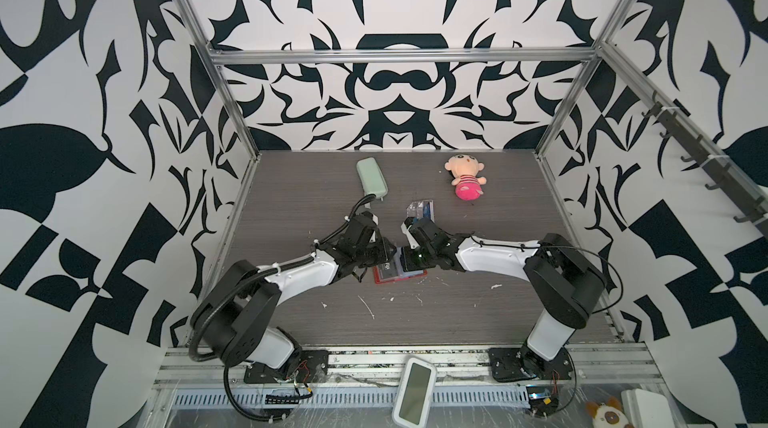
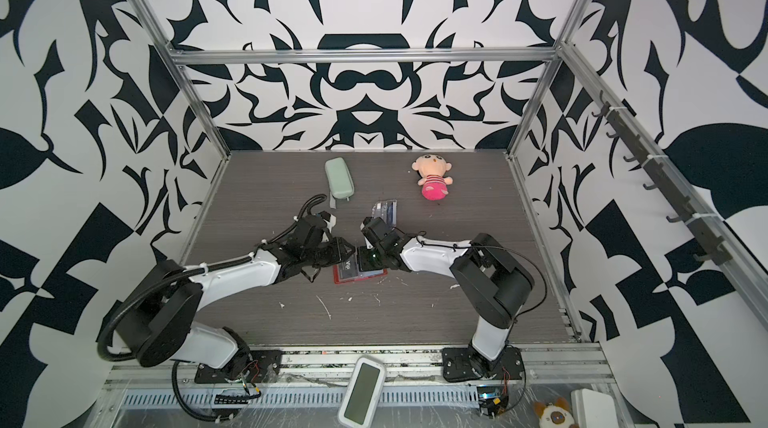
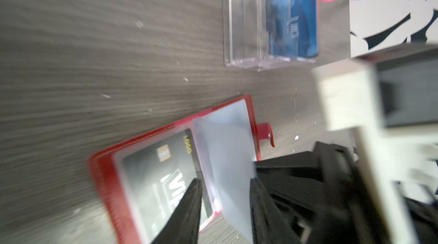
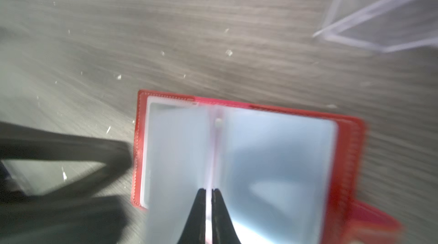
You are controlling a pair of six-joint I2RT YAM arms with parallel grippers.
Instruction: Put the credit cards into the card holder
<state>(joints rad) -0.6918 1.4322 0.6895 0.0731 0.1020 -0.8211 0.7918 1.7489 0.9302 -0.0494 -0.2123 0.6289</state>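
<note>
Two grippers meet over the open red, leather-look card holder (image 3: 104, 174) on the wood-grain table (image 3: 94, 41). The black card (image 3: 151, 174) sits sleeved inside. Left gripper (image 3: 225, 181) jaws stand apart above it; right gripper (image 4: 209, 190) pinches an upright clear sleeve page (image 4: 177, 160). Beyond, the clear acrylic box (image 3: 234, 29) holds the blue card (image 3: 294, 17).

A matt finish is seen on the grey wood-grain tabletop (image 1: 415, 322), which is flecked with white scraps. The red rectangular card holder (image 4: 350, 150) appears as stitched leather-look material, fitted with smooth clear plastic sleeves (image 4: 279, 160). A glossy plastic sheen is shown by the black card (image 3: 151, 174) and the blue card (image 3: 294, 17). The clear rectangular box (image 3: 239, 17) looks like polished acrylic.
</note>
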